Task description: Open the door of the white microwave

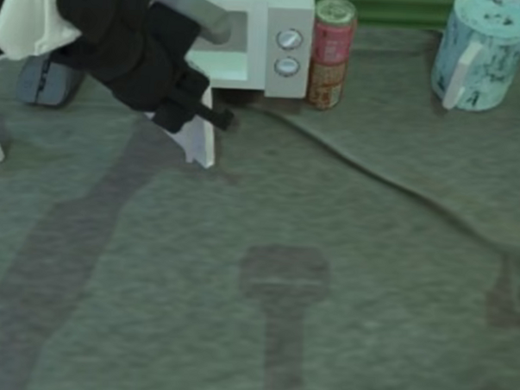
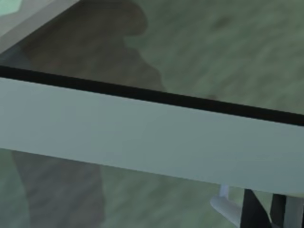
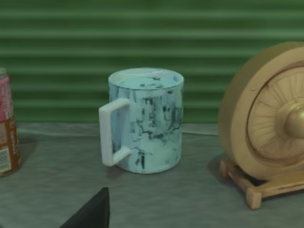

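Note:
The white microwave (image 1: 284,8) stands at the table's far edge, left of centre, with two silver knobs (image 1: 289,53). Its door (image 1: 201,141) is swung out toward the front, and the cavity shows behind it. My left gripper (image 1: 213,115) hangs over the door's free edge. In the left wrist view the door (image 2: 142,128) fills the picture as a white band with a black line. A white handle (image 2: 227,209) runs below it into my left gripper (image 2: 265,214), which is shut on it. Only a dark corner of my right gripper (image 3: 96,214) shows, low over the table.
A red drink can (image 1: 332,51) stands right beside the microwave. A pale marbled mug (image 1: 480,51) sits at the far right, with a wooden wheel-shaped ornament (image 3: 268,118) beside it. A grey object (image 1: 47,79) lies at the far left.

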`<state>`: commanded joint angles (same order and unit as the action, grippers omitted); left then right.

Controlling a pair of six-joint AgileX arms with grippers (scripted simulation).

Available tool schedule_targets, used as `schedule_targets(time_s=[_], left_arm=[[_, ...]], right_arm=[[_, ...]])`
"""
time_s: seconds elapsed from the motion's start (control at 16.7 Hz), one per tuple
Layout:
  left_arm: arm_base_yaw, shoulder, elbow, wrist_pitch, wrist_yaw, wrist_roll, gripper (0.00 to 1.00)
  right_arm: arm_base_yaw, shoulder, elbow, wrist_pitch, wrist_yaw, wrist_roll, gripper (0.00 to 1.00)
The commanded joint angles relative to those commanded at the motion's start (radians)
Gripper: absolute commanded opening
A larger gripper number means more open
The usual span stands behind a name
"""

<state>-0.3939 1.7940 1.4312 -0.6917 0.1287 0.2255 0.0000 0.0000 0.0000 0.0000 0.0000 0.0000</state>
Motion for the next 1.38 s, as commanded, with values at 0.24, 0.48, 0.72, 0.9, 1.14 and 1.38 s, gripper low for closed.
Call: schedule_targets(time_s=[0.24, 0.48, 0.72, 0.9, 1.14, 1.38], left_arm=[[0.0, 0.0, 0.0, 0.0, 0.0, 0.0, 0.0], [0.0, 0.0, 0.0, 0.0, 0.0, 0.0, 0.0], [0.0, 0.0, 0.0, 0.0, 0.0, 0.0, 0.0], [0.0, 0.0, 0.0, 0.0, 0.0, 0.0, 0.0], [-0.004, 0.003, -0.004, 0.0, 0.006, -0.003, 0.0], [0.016, -0.014, -0.016, -0.006, 0.033, 0.054, 0.0]], right_arm=[[0.0, 0.0, 0.0, 0.0, 0.0, 0.0, 1.0], [0.0, 0.0, 0.0, 0.0, 0.0, 0.0, 1.0], [0.0, 0.0, 0.0, 0.0, 0.0, 0.0, 1.0], [0.0, 0.0, 0.0, 0.0, 0.0, 0.0, 1.0], [0.0, 0.0, 0.0, 0.0, 0.0, 0.0, 1.0], [0.0, 0.0, 0.0, 0.0, 0.0, 0.0, 1.0]])
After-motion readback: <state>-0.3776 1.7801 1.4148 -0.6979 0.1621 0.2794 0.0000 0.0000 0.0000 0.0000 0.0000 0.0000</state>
